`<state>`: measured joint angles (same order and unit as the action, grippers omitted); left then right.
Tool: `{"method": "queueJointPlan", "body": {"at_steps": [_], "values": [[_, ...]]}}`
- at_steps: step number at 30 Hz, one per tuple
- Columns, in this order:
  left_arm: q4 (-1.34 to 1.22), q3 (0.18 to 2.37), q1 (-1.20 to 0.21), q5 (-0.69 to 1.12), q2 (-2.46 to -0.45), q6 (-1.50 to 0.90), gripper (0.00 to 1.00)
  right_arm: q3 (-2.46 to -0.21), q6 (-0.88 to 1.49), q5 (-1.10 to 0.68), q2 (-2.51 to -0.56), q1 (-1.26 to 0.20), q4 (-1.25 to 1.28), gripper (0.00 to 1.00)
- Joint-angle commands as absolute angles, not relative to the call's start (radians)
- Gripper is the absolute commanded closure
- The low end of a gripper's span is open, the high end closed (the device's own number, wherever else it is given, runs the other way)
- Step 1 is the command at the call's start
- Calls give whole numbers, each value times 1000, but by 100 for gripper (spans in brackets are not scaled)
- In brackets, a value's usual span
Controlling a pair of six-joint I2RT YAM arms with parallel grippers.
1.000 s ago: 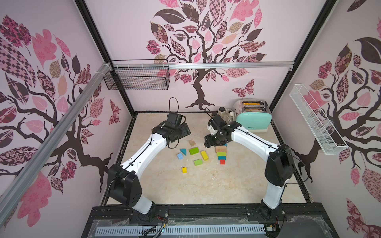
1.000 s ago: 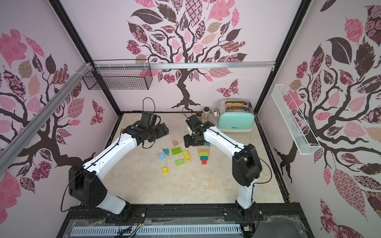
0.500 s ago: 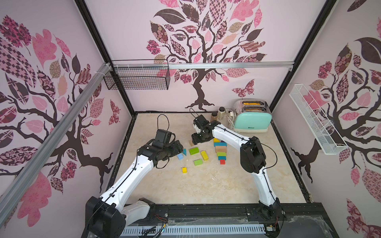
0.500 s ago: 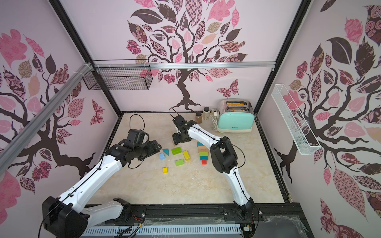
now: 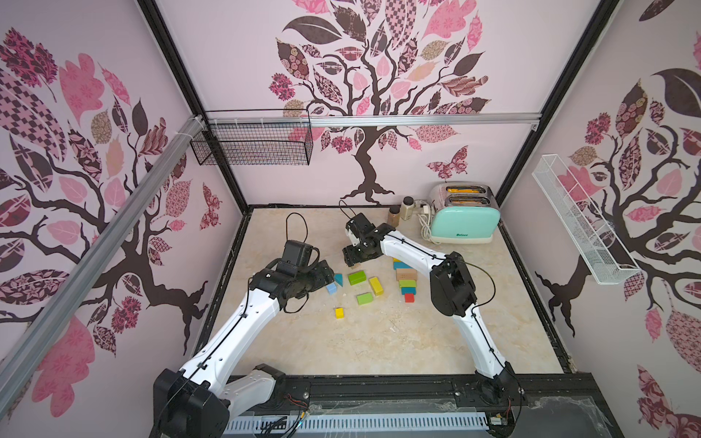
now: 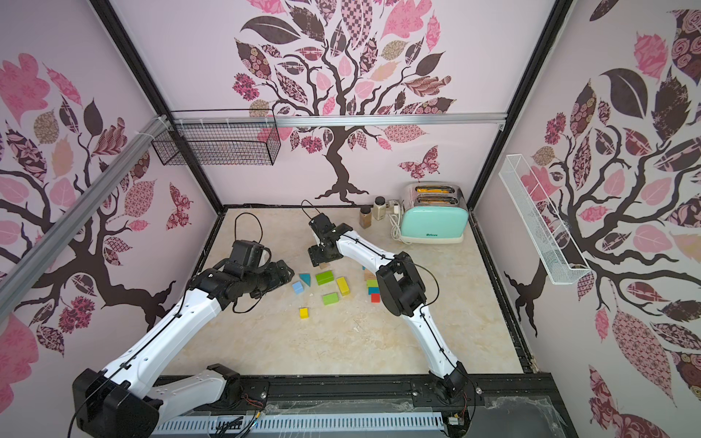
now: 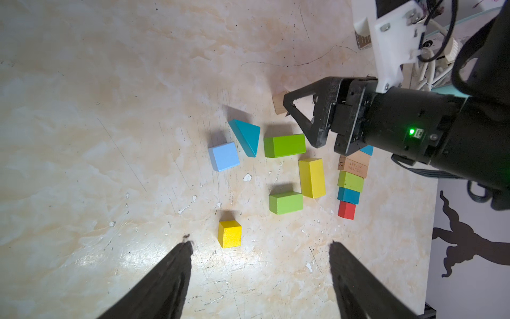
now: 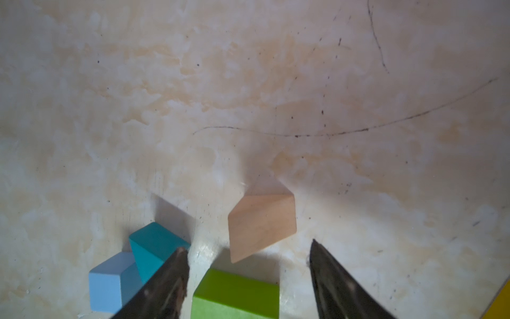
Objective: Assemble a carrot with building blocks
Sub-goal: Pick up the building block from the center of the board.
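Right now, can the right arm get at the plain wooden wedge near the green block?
Probably yes. The right claw hangs open with the wooden wedge lying just ahead of its tips, nothing between them. The green block sits close by, so a clean descent may need care.

Grippers over the scattered building blocks (image 6: 330, 298)
The right gripper (image 6: 318, 261) hangs just above a tan block (image 6: 323, 266); a light blue cube (image 6: 297, 288) and teal wedge (image 6: 305, 279) lie just ahead of the left gripper (image 6: 285, 273).
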<state>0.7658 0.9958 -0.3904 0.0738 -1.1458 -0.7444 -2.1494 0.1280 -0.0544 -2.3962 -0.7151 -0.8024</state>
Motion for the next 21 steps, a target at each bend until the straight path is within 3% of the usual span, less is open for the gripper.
{"method": "queueJointPlan", "body": {"at_steps": [1, 8, 12, 21], "values": [[778, 991, -385, 76, -1155, -746, 18, -2202, 112, -11, -2451, -723, -815, 33], [785, 981, -379, 75, -1154, -737, 18, -2210, 117, -3, -2489, -723, -815, 50], [783, 983, -378, 77, -1157, -732, 18, -2239, 117, -5, -2500, -723, -826, 69], [787, 982, -376, 74, -1160, -718, 18, -2255, 115, -5, -2496, -723, -850, 88]]}}
